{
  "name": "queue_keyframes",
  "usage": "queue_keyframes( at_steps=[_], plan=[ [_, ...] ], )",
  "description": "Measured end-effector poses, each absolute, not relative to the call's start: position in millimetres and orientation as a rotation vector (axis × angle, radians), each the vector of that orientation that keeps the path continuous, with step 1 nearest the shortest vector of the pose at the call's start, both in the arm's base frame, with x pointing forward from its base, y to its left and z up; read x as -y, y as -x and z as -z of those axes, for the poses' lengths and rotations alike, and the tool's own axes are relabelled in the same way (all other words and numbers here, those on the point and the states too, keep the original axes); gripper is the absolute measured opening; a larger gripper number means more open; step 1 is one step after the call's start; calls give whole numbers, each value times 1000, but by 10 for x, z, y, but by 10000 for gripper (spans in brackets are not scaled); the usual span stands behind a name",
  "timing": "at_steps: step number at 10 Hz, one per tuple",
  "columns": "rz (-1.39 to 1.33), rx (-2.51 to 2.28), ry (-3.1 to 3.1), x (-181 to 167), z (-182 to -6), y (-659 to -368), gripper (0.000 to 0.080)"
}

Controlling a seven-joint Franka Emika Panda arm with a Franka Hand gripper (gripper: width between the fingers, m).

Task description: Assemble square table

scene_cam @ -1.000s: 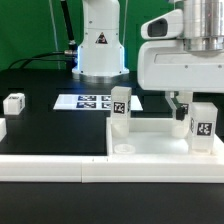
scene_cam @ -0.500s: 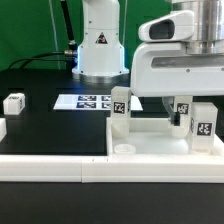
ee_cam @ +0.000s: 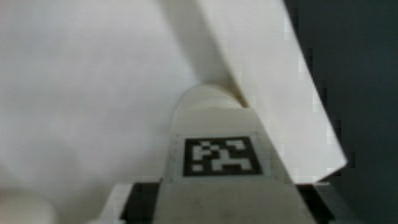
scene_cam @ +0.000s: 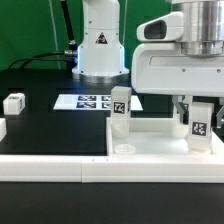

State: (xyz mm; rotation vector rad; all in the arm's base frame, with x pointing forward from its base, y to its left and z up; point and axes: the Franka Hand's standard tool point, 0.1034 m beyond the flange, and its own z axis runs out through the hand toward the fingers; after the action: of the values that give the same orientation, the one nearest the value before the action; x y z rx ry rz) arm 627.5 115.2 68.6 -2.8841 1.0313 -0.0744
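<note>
The white square tabletop lies at the exterior view's right with a round hole at its near corner. One tagged white leg stands upright on its left side. A second tagged leg stands at its right side, and my gripper hangs straight over it with its fingers down along the leg. In the wrist view that leg fills the space between my gripper's dark fingers, which lie against both its sides. The slab's white surface spreads beyond.
The marker board lies on the black table behind the slab. A loose leg sits at the far left, another white part at the left edge. A long white rail runs along the front. The robot base stands behind.
The jaws have closed in from wide open onto the right-hand leg. The hand shifted slightly over that leg; the other parts stayed put.
</note>
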Motion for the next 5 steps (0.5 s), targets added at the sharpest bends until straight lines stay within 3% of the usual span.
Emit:
queue_keyframes(
  at_steps=[5],
  plan=[
    [-73,-2056,2178,-1137,-670,-6283,288]
  ],
)
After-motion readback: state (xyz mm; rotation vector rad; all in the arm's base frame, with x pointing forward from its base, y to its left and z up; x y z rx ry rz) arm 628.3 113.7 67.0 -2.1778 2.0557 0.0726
